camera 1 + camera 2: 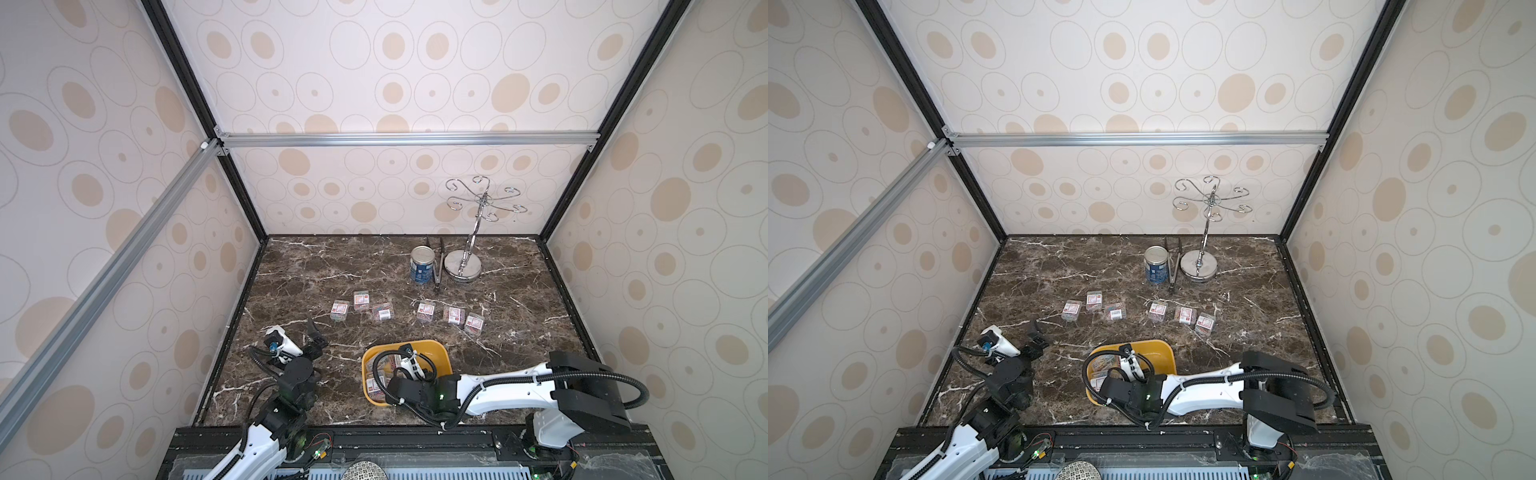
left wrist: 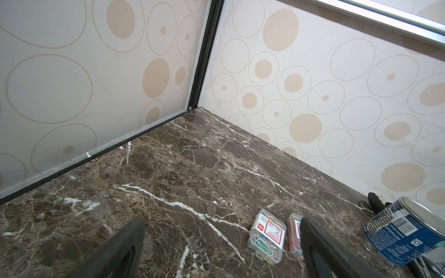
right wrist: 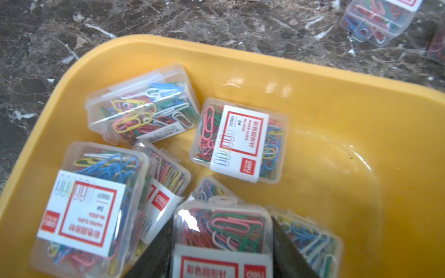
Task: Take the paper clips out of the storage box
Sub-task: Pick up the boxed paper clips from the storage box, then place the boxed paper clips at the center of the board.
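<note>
Closest to the right wrist lens, the 2 black fingers [image 3: 154,255] of the right gripper [image 3: 222,217] pressed against opposite sides of 1 clear case of paper clips [image 3: 224,231]. We judged the gripper clenched on that case, which was not yet lifted clear of its neighbours. The case sat squarely between the jaws, its short width across them. Its long axis ran straight out from the wrist, with the label end nearest the lens.

About 6 more cases [image 3: 240,139] lay jumbled around it in the storage box [image 3: 337,108], crowded toward 1 end. Some lay just beside the fingers, so we thought a straight lift would disturb them least.

The box stood near the front edge of the tabletop [image 1: 291,270], about midway along it. Beyond the box, toward the far edge, 6 cases already out [image 1: 451,316] lay in 2 groups of 3.

The left gripper [image 1: 314,334] hung wide open and empty near the left edge, well apart from the box. The right arm was plainly the nearer.
</note>
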Controlling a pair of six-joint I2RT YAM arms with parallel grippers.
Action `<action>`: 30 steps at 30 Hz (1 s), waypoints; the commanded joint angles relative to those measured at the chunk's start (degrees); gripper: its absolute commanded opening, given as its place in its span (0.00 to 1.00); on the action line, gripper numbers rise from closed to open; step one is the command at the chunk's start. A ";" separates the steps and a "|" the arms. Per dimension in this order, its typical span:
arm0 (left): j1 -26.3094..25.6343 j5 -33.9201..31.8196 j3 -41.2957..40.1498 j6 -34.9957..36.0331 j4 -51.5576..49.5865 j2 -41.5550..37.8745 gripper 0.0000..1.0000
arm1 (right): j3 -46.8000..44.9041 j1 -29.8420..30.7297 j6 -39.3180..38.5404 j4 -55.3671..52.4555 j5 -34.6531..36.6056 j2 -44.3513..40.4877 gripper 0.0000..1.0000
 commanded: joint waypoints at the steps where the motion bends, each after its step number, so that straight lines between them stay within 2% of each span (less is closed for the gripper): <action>1: 0.41 -1.45 -0.24 -0.96 -0.64 -0.66 1.00 | -0.48 0.18 -0.44 -0.90 4.65 -3.74 0.53; 8: 0.40 -1.44 -0.43 -0.95 -0.64 -0.97 1.00 | 0.06 -1.23 -4.08 -0.67 9.13 -9.55 0.53; 13: 0.40 -1.48 -0.44 -0.95 -0.64 -1.05 1.00 | -1.12 -7.03 -8.40 0.94 10.16 -15.13 0.51; 16: 0.40 -1.42 -0.44 -0.86 -0.65 -1.10 1.00 | -1.99 -11.79 -10.74 2.13 10.91 -17.79 0.51; 20: 0.39 -1.32 -0.51 -0.78 -0.57 -1.15 1.00 | -4.66 -20.47 -13.40 7.31 5.94 -19.37 0.51; 24: 0.40 -1.34 -0.51 -0.61 -0.58 -1.15 1.00 | -5.67 -27.05 -14.73 7.74 5.90 -19.96 0.50; 30: 0.41 -1.31 -0.61 -0.53 -0.65 -1.15 1.00 | -9.41 -38.02 -13.02 5.80 1.37 -23.18 0.49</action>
